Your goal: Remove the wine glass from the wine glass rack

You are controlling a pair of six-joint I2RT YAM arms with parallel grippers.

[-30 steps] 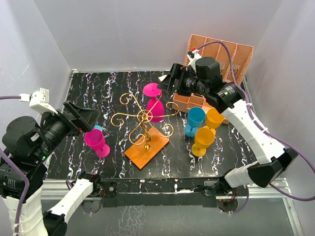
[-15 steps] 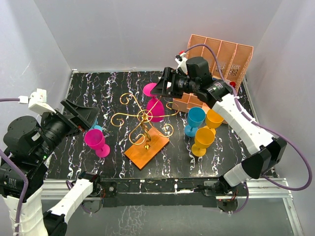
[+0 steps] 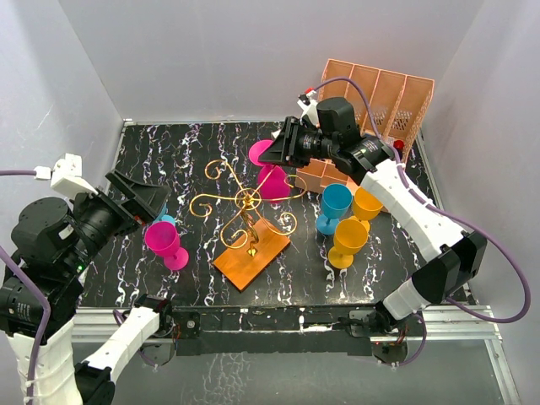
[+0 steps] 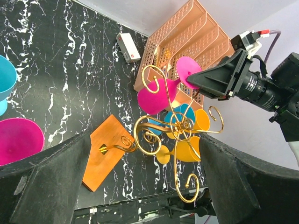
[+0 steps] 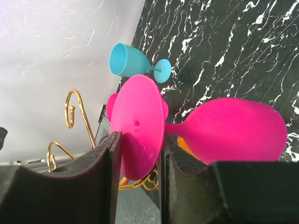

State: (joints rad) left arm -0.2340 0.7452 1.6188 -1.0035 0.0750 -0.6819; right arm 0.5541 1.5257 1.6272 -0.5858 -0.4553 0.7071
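Observation:
The gold wire wine glass rack (image 3: 247, 200) stands on its orange base (image 3: 251, 253) mid-table. A pink wine glass (image 3: 272, 181) hangs upside down from a rear arm, foot up. My right gripper (image 3: 272, 152) has come in from the right and its jaws are shut on the foot disc (image 5: 140, 135), a pad against each face, with the bowl (image 5: 233, 130) off to the right. In the left wrist view the glass (image 4: 154, 95) hangs beside the rack (image 4: 180, 123). My left gripper (image 3: 159, 202) is open and empty, left of the rack.
A pink glass (image 3: 164, 240) and a blue glass (image 3: 169, 221) stand by the left gripper. One blue glass (image 3: 335, 202) and two yellow glasses (image 3: 367, 202) (image 3: 348, 236) stand right of the rack. The salmon slotted organiser (image 3: 380, 93) sits at the back right, a small white box (image 4: 128, 46) beside it.
The right gripper has moved left onto the hanging glass's foot and its jaws have narrowed around the disc. The left arm has hardly moved.

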